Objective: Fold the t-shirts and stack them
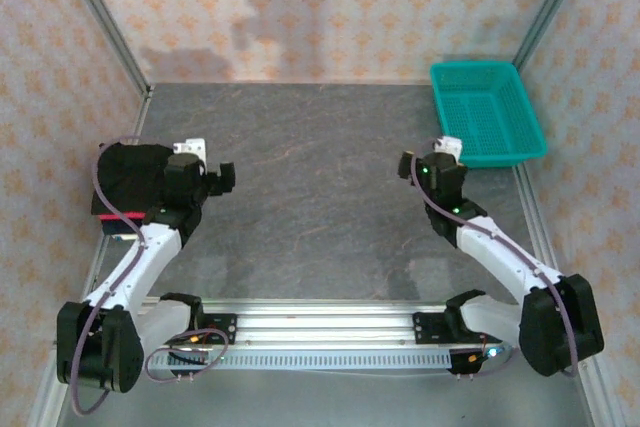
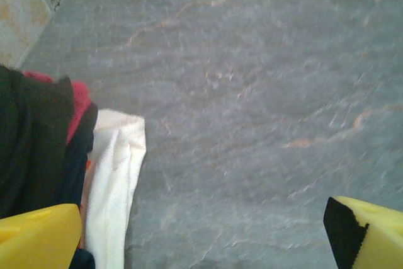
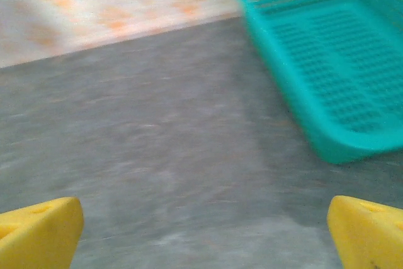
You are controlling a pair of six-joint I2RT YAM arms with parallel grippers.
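Both the left pincer (image 2: 201, 237) and right pincer (image 3: 204, 234) gape empty, with the stacked t-shirts (image 1: 128, 179) beside the left one.

The basket (image 1: 487, 112) stands on the table (image 1: 300, 217) at its far right corner. Just off the basket's near left corner is the right gripper (image 1: 415, 167). Well to the basket's left — at the opposite table edge, somewhat nearer — lies the stack of t-shirts (image 1: 128, 175), one on another, a further cloth (image 2: 116, 168) against its basket-facing side. The left gripper (image 1: 220, 179) is just beside the stack, between it and the basket.
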